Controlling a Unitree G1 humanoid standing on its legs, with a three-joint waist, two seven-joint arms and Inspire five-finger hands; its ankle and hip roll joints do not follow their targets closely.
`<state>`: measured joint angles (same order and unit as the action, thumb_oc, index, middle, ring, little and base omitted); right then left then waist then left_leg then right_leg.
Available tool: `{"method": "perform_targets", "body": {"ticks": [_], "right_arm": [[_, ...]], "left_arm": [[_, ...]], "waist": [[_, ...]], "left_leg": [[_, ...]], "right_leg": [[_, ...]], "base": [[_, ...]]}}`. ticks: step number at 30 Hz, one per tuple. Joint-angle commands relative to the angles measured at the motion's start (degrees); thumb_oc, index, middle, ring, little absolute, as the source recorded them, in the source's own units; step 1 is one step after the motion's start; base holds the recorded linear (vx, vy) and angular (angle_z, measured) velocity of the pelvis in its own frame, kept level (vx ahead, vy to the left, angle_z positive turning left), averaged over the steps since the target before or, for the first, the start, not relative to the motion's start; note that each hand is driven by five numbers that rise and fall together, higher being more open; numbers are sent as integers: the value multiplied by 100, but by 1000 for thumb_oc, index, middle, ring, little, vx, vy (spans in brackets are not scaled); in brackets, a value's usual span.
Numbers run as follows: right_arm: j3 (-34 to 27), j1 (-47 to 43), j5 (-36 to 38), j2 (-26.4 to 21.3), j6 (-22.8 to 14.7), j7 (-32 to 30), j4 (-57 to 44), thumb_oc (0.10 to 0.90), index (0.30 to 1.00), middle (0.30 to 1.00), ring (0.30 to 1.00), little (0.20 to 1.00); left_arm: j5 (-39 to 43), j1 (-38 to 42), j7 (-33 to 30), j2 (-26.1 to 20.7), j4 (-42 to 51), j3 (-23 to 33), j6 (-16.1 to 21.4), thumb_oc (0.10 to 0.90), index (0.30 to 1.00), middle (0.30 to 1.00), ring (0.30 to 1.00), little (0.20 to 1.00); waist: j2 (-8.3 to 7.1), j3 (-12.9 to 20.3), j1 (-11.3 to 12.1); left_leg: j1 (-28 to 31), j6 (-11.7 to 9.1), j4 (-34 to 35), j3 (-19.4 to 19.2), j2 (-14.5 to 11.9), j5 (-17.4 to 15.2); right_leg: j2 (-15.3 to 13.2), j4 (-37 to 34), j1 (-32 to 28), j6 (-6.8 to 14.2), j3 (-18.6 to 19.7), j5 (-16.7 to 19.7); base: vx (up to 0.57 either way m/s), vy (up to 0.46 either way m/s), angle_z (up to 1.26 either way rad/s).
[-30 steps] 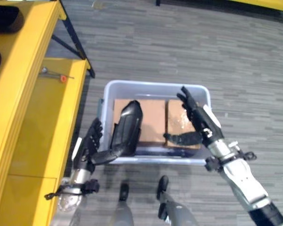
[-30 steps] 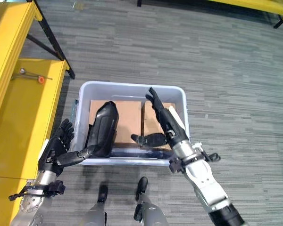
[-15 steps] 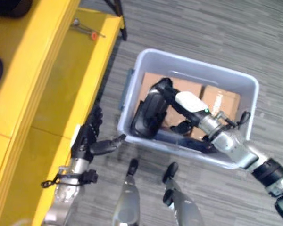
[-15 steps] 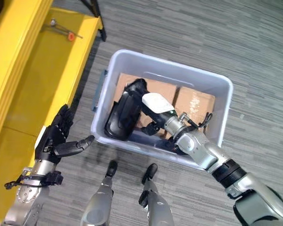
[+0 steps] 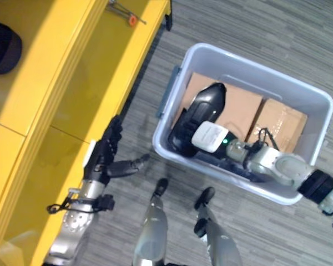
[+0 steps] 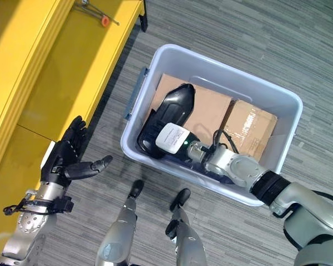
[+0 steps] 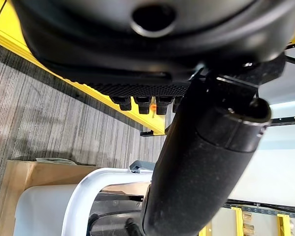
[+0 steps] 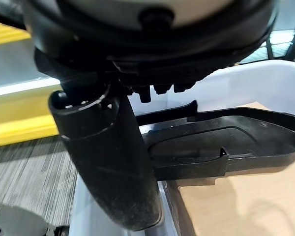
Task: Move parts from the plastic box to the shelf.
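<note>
The robot's right hand (image 6: 173,139) is down inside the plastic box (image 6: 277,97), sitting on the long black part (image 6: 172,113) that leans against the box's wall at about 9 o'clock. Its white back faces up and the fingers are buried under it, so nobody can tell from the head views whether it has actually closed on the part. The right wrist view shows the thumb (image 8: 105,157) hanging straight beside the part's edge, not obviously wrapped round it, so the grip looks doubtful at best.

The left hand (image 5: 108,158) hangs outside the box at roughly 8 o'clock from it, over the floor next to the yellow shelf (image 5: 72,94), fingers relaxed and spread, holding nothing.

What could go wrong: the part is long, smooth and curved, and if the hand lifts with just a palm on top it will probably slide off or tip back onto the two cardboard boxes (image 6: 250,127) underneath. Its low end also sits tight against the wall, so a lift at an angle could catch the rim and drag the whole box. And the shelf is well over at 10 o'clock, so a weak one-handed hold would likely let the part swing on the way across.
</note>
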<state>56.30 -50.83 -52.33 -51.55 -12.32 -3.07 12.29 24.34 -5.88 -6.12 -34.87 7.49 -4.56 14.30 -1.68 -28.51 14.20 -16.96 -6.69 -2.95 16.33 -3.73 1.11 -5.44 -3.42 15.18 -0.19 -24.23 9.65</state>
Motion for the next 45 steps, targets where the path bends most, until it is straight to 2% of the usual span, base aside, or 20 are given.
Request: {"method": "perform_targets", "body": {"ticks": [1,19,33,37,40,41,42,43,45], "right_arm": [[612,-747,-319,-167,-38,-249,91,900,1000,1000,1000,1000],[871,-1246,-926,-89,357,-455,892,900,1000,1000,1000,1000],[951,-1658,-1002,158,829,-737,2030,900,1000,1000,1000,1000],[924,-1635,-950,365,997,-799,2637,900,1000,1000,1000,1000],[755,-1379,-754,925,1206,-846,3625,900,1000,1000,1000,1000],[702,-1298,-699,1038,1229,-844,3772,592,569,569,569,569],[637,-1205,-597,1144,1231,-821,3882,400,300,300,300,300],[635,-1203,-596,1152,1230,-828,3893,400,300,300,300,300],[355,-911,-88,1421,1188,-780,4181,400,300,300,300,300]], "left_arm": [[-93,-106,-88,-117,802,-35,634,900,1000,1000,1000,1000],[-207,-100,-236,-80,774,1,622,900,1000,1000,1000,1000],[-202,-125,-378,-68,806,36,684,900,1000,1000,1000,1000],[-185,-122,-429,-21,779,3,709,900,1000,1000,1000,1000],[-143,-61,-482,63,726,-85,713,900,1000,1000,1000,1000],[-146,-37,-497,84,706,-94,713,900,1000,1000,1000,1000],[-141,-20,-506,114,689,-120,712,900,1000,1000,1000,1000],[-141,-18,-507,109,686,-122,714,900,1000,1000,1000,1000],[-123,39,-479,180,682,-178,698,900,1000,1000,1000,1000]], "waist": [[29,230,18],[-38,-64,102],[-39,-128,131],[-10,-128,145],[31,-128,164],[39,-128,163],[46,-128,159],[42,-128,162],[76,-128,156]], "left_leg": [[291,226,528,-240,-277,253],[3,237,416,-224,-214,231],[-656,241,141,-221,-138,180],[-1007,259,-115,-215,-77,103],[-1426,292,-514,-231,49,-34],[-1481,300,-556,-234,65,-51],[-1509,305,-584,-232,73,-64],[-1511,305,-589,-233,74,-67],[-1571,317,-641,-238,93,-82]], "right_leg": [[-685,1197,143,770,128,-829],[-671,1171,347,745,145,-817],[-703,1211,868,726,170,-767],[-742,1307,1151,710,196,-750],[-746,1456,1500,677,278,-754],[-747,1476,1547,673,287,-756],[-748,1491,1581,672,295,-753],[-749,1494,1583,672,297,-754],[-754,1511,1626,665,297,-756]], "base": [[5,0,3],[1,0,1],[0,0,0],[-7,5,-1],[-32,29,-8],[-30,18,-10],[-15,10,-6],[-12,11,-6],[-12,13,-7]]}}
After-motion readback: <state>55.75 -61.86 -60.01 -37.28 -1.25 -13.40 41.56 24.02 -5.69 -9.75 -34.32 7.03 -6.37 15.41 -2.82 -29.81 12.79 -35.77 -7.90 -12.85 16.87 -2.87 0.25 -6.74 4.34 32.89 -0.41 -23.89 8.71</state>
